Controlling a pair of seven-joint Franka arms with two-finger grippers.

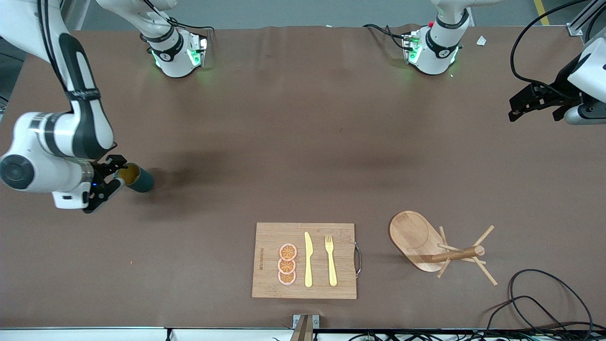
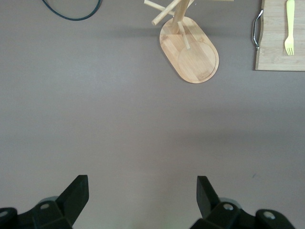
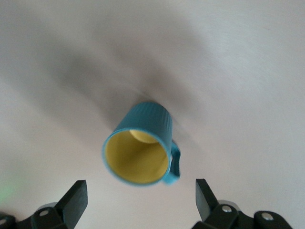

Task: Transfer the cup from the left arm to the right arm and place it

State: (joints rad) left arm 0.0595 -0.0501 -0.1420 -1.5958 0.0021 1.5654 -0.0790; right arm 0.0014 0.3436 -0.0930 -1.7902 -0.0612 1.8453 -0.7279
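Note:
The cup [image 1: 140,179] is a dark teal ribbed mug with a tan-yellow inside. It stands upright on the table at the right arm's end, its mouth facing up. In the right wrist view the cup [image 3: 145,129] sits just ahead of my right gripper [image 3: 141,191], its handle [image 3: 174,164] to one side. The fingers [image 3: 76,198] are open and clear of it. My left gripper [image 1: 516,109] is open and empty above the table at the left arm's end; it also shows in the left wrist view [image 2: 142,191].
A wooden cutting board [image 1: 270,279] with orange slices [image 1: 287,264], a yellow knife [image 1: 308,260] and a fork [image 1: 330,260] lies near the front camera. A wooden mug tree [image 1: 440,248] on an oval base stands beside it. Black cables [image 1: 544,303] lie at the corner.

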